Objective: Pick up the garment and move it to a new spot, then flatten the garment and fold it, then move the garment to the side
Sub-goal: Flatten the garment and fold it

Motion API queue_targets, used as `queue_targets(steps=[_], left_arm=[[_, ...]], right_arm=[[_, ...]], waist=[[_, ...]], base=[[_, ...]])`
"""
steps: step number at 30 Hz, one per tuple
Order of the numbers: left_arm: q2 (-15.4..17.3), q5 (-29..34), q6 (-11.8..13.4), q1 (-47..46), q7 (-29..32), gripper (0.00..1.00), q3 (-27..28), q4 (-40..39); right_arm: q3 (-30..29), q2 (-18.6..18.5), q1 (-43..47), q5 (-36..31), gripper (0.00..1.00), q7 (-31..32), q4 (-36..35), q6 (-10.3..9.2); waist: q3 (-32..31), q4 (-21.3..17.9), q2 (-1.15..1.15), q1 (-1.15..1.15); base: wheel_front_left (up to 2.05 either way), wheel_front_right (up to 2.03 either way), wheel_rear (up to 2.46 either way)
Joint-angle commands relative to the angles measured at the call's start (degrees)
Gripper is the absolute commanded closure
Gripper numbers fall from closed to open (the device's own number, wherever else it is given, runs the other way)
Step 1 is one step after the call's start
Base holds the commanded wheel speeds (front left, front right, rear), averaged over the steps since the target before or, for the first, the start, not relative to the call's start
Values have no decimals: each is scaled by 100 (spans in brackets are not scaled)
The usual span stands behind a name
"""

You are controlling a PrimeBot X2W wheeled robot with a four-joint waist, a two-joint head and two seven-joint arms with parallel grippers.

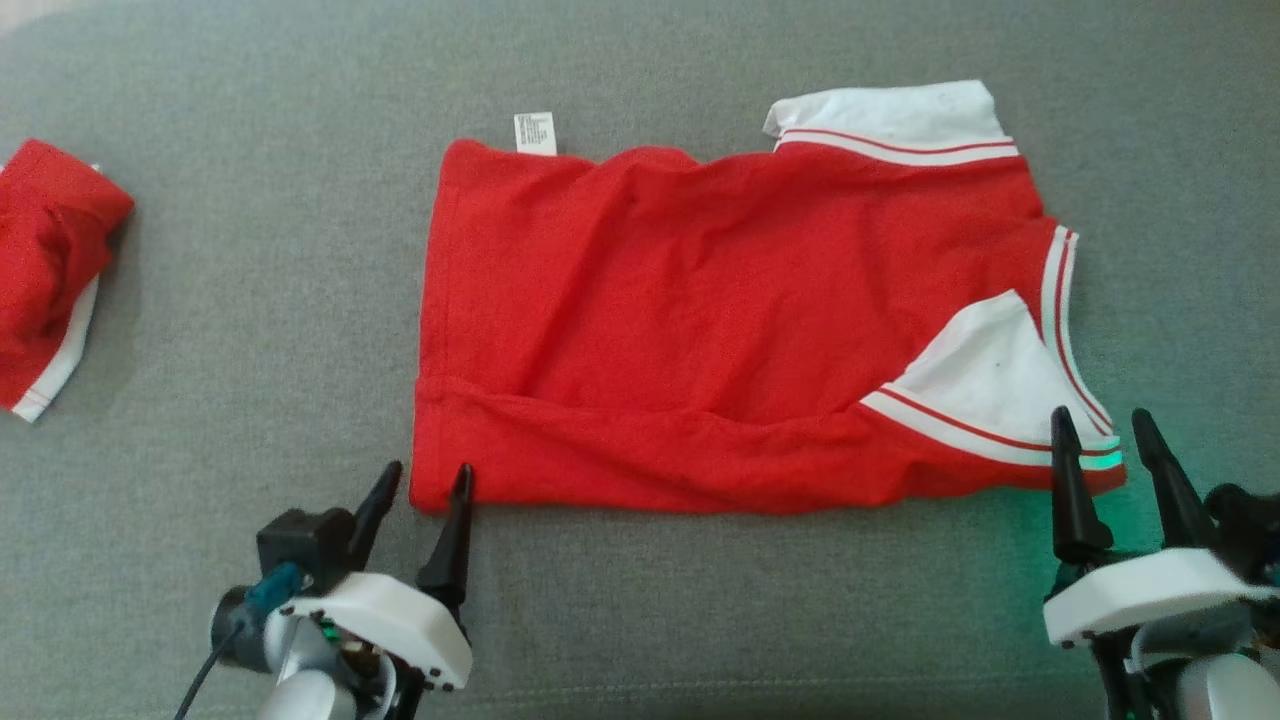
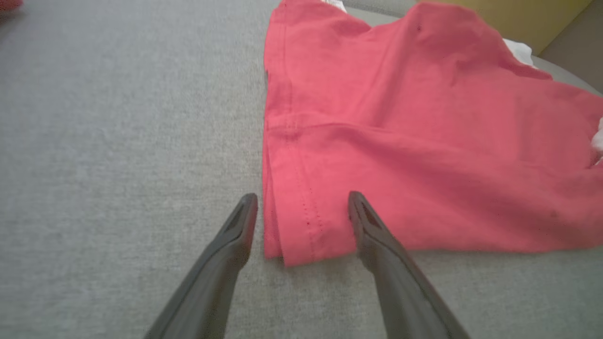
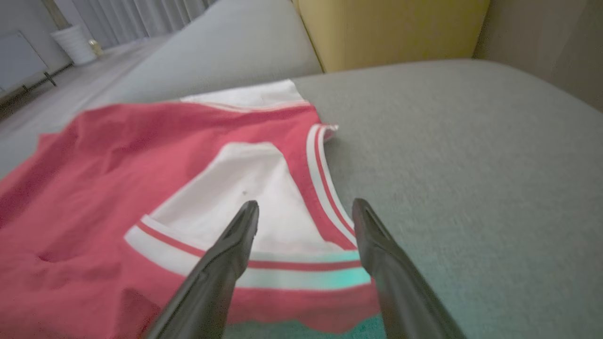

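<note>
Red garment point(image 1: 700, 330) lies spread out mid grey cushion point(image 1: 250, 300), mostly flat with light wrinkles; care label point(image 1: 534, 133) sticks out at the far edge, one white sleeve point(image 1: 890, 115) at the far right, the other white sleeve point(image 1: 985, 375) tucked in over the body at near right; a strip along the near edge looks turned over, so one lengthwise fold seems in place, though this cannot be told for sure; left hand point(image 1: 428, 468) released, jaws wide, straddling the near-left hem corner point(image 2: 301, 235), one finger over the cloth, nothing grasped; right hand point(image 1: 1101, 414) likewise released, jaws wide, tips at the near-right corner by the striped cuff, gripping nothing; second red garment point(image 1: 45, 260) sits bunched well apart at far left; judged progress: relocating and flattening look done, folding begun or about to begin at both near corners; left to do: finish the fold, then shift the garment to the side.
</note>
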Motion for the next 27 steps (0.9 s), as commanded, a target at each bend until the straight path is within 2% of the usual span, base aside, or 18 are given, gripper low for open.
queue_targets(steps=[1,8,13,14,15,16,17,18,22,27], left_arm=[[5,-94,-87,-282,52,0,162,-2],[-164,-523,-378,-613,274,0,183,615],[-162,-695,-578,-888,451,0,165,920],[-129,-737,-655,-956,581,27,120,1037],[-129,-737,-655,-956,581,27,120,1037],[-107,-745,-685,-988,620,64,100,1077],[-85,-745,-711,-1007,650,100,75,1102],[-61,-736,-729,-1016,690,100,44,1121],[9,-650,-711,-993,597,100,-5,1028],[32,-579,-541,-853,359,100,43,623]], right_arm=[[18,-36,-178,-37,0,166,-57,44],[-256,-35,-362,18,0,923,281,44],[-318,-34,-592,99,0,1458,489,44],[-364,-34,-649,160,0,1644,565,44],[-364,-34,-649,160,0,1644,565,44],[-386,-34,-662,171,0,1737,598,44],[-392,-34,-670,211,54,1823,619,44],[-407,-34,-680,251,100,1860,615,44],[-432,-34,-649,392,100,1937,572,44],[-415,-34,-555,586,100,1907,397,44]], waist=[[129,26,0,0],[384,73,0,0],[496,64,0,0],[525,62,0,0],[525,62,0,0],[538,57,0,0],[547,54,0,0],[554,51,0,0],[555,39,0,0],[496,56,0,0]], base=[[0,0,0],[0,0,0],[0,0,0],[0,0,0],[0,0,0],[0,0,0],[0,0,0],[0,0,0],[0,0,0],[0,0,0]])
